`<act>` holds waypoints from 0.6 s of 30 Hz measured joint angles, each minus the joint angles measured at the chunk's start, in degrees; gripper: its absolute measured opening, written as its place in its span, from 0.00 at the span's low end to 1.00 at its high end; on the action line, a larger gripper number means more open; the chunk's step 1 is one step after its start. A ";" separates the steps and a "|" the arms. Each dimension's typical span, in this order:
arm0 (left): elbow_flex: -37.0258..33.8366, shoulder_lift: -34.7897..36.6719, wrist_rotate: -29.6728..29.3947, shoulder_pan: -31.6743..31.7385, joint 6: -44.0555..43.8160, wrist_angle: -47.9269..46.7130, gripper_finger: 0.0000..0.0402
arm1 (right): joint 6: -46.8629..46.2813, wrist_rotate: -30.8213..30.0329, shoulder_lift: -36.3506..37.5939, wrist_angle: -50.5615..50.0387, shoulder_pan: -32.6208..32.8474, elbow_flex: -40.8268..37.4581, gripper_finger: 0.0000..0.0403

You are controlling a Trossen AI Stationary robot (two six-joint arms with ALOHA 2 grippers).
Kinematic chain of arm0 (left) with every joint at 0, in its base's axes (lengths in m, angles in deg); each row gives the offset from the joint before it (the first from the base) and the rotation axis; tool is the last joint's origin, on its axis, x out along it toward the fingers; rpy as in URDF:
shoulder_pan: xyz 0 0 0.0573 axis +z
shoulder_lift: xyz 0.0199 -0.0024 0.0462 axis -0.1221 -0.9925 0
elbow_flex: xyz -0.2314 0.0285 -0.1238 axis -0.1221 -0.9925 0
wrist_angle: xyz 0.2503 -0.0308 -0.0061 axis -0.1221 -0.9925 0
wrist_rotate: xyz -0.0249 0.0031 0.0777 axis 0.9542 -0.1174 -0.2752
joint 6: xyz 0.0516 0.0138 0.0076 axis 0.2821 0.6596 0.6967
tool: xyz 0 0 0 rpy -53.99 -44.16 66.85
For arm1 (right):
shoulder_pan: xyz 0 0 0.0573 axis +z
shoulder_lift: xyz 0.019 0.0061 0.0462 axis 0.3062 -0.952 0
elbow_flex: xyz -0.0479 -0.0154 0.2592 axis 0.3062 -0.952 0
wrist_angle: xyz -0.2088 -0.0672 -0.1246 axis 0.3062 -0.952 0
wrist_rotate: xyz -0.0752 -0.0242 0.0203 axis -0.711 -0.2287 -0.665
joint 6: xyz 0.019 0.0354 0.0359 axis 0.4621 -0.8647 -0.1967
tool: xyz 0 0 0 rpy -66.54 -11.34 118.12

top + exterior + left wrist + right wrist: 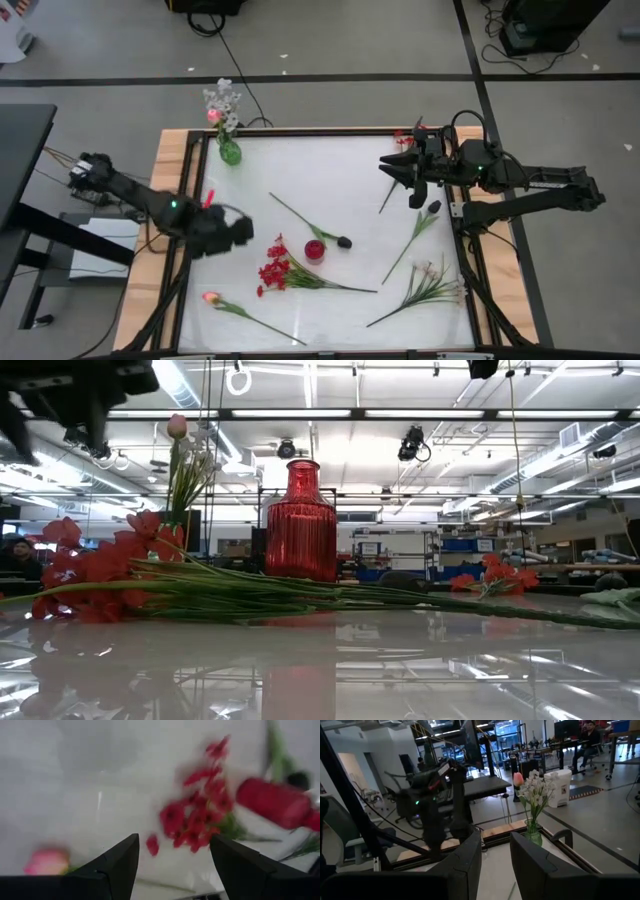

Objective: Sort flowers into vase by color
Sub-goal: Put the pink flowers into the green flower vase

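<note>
High view is showing the white worktop (340, 170) with flowers lying across it: red clustered blooms (275, 270) at lower centre beside the small red vase (315, 250), a pink tulip (212, 298) at lower left, a white spray (428, 272) at lower right, and a dark bud (343, 241) just right of the red vase. A green vase (229, 152) at upper left is already holding a pink bud and white blossoms.

Left gripper (235, 232) is hovering open and empty at centre left, near the red blooms. Right gripper (410, 170) is waiting at upper right, its fingers parted around nothing visible.

Tangled thin stems are the likely trouble: closing on 1 red stem could drag its neighbours, or knock the red vase standing beside them.
</note>
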State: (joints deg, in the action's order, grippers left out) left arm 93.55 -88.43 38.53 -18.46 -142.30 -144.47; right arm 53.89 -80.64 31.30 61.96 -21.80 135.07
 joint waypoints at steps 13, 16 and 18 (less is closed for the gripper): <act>-0.47 -13.47 13.39 -5.16 -2.14 19.50 0.62 | 0.00 0.00 0.00 0.00 0.00 0.00 0.28; -0.42 -15.98 16.41 -7.46 -2.40 21.93 0.62 | 0.00 0.00 0.00 -0.02 0.00 0.00 0.28; -0.49 -17.24 17.40 -9.78 -3.08 21.35 0.62 | 0.00 -0.02 0.00 0.02 0.00 0.00 0.28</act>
State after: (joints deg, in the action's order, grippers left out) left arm 93.07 -105.67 55.93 -28.24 -145.38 -123.13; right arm 53.89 -80.66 31.30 61.98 -21.80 135.06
